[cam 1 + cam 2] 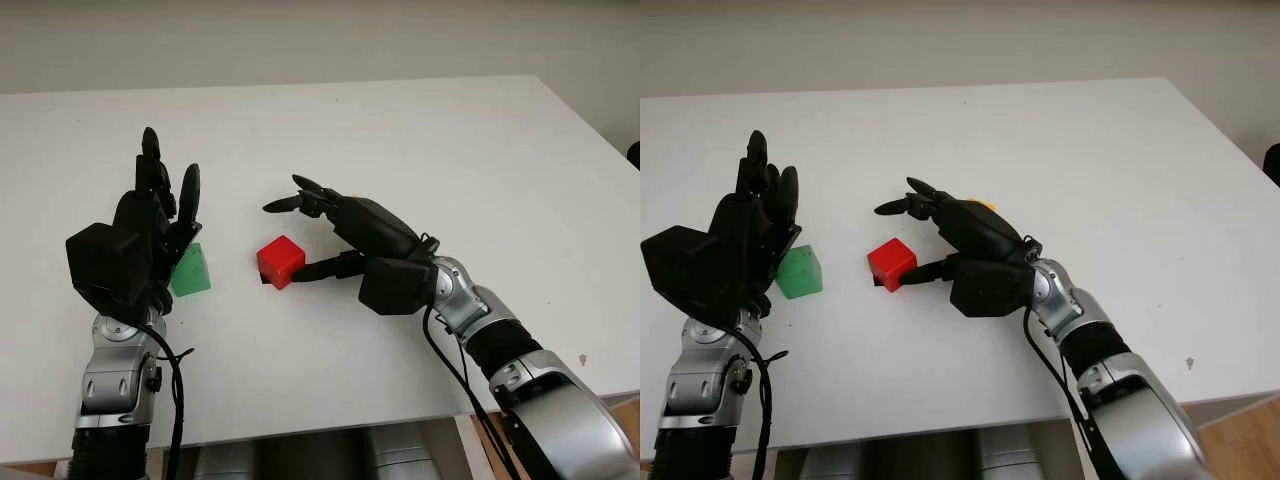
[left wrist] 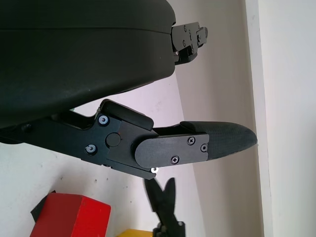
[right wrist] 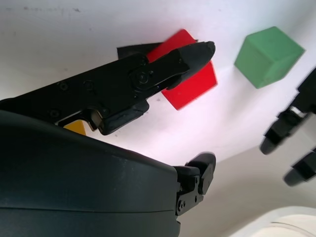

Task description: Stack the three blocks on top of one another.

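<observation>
A red block (image 1: 280, 261) sits on the white table (image 1: 420, 130) between my hands. To its left, close beside my left hand (image 1: 165, 190), stands a green block (image 1: 190, 270); that hand is held upright and open, holding nothing. My right hand (image 1: 290, 238) is open to the right of the red block, its thumb (image 1: 318, 269) at the block's right side and its other fingers reaching past the far side. A yellow block (image 1: 983, 205) peeks out behind the right hand, mostly hidden. The right wrist view shows the thumb (image 3: 190, 57) lying across the red block (image 3: 195, 86).
The table's front edge (image 1: 330, 425) runs beneath both forearms. Its right edge (image 1: 590, 130) slants away at the far right. A wall (image 1: 300, 40) rises behind the table.
</observation>
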Available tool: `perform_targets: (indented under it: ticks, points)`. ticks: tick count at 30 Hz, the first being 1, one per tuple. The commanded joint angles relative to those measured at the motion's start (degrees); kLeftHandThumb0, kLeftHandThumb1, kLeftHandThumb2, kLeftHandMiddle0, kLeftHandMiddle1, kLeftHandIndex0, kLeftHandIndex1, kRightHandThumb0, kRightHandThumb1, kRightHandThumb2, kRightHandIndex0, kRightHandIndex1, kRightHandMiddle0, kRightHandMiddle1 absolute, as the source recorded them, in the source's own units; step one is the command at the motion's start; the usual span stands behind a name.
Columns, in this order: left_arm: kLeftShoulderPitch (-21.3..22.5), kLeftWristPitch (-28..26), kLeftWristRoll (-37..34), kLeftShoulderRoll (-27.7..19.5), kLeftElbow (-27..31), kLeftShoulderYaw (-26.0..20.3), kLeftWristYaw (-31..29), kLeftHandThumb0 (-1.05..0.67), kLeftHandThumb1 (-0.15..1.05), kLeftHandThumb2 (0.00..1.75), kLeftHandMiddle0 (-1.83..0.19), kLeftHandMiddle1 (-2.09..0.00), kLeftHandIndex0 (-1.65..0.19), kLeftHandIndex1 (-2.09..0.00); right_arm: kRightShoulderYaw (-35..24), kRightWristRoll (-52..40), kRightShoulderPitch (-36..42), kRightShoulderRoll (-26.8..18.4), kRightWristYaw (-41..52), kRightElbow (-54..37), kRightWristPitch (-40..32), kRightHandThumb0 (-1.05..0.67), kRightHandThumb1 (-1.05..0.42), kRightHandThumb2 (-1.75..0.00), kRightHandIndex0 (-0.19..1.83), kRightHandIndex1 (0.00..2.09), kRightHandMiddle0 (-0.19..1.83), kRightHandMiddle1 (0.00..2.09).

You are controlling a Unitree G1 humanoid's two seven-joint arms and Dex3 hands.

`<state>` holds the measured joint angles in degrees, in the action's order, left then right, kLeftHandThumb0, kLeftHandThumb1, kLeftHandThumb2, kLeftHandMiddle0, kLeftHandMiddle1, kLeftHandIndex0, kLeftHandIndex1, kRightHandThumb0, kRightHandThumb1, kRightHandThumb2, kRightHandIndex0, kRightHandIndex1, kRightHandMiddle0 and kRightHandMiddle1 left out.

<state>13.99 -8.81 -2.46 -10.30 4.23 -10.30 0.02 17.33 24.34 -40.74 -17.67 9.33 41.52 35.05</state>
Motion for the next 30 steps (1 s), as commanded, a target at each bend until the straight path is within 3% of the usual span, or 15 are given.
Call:
perform_targets:
  ticks: [1, 7, 11, 14, 19, 30]
  points:
    - [0.6, 0.0, -0.1, -0.2, 0.7, -0.1, 0.0, -0.78, 1.05, 0.5, 0.19, 0.0, 0.16, -0.06, -1.6, -3.0, 0.9, -2.0, 3.1, -5.6, 0.1, -0.81, -0.97, -0.06, -0.18, 0.0, -0.02, 0.2]
    - [0.8, 0.4, -0.4, -0.4, 0.2, -0.3, -0.3, -0.78, 1.05, 0.5, 0.19, 0.0, 0.16, -0.05, -8.3, -16.8, 2.0, -5.5, 12.2, -19.3, -3.5, -0.83, -0.96, -0.05, -0.17, 0.02, 0.01, 0.18]
    - [0.8, 0.4, -0.3, -0.4, 0.0, -0.1, -0.5, -0.78, 1.05, 0.5, 0.19, 0.0, 0.17, -0.05, -13.5, -16.9, -1.1, -8.0, 9.5, -20.4, -6.5, -0.79, -0.92, -0.04, -0.05, 0.09, 0.13, 0.23]
    - [0.7, 0.6, 0.1, -0.5, 0.0, -0.1, -0.5, -0.78, 1.05, 0.51, 0.19, 0.0, 0.17, -0.05, -14.6, -14.1, -4.8, -11.0, 8.6, -16.4, -8.3, -0.79, -0.9, -0.04, 0.01, 0.11, 0.2, 0.25]
    - [0.6, 0.1, -0.2, -0.4, 0.3, -0.3, -0.5, -0.78, 1.05, 0.51, 0.19, 0.0, 0.17, -0.05, -12.3, -7.9, -12.3, -14.2, 7.3, -2.1, -7.7, -0.79, -0.84, -0.04, 0.07, 0.12, 0.29, 0.27]
    - [0.3, 0.0, -0.3, -0.6, 0.7, -0.4, -0.6, -0.79, 1.05, 0.5, 0.19, 0.0, 0.17, -0.05, 0.4, 9.3, -23.5, -16.4, 2.4, 17.2, -0.7, -0.58, -0.81, -0.05, 0.05, 0.07, 0.32, 0.21]
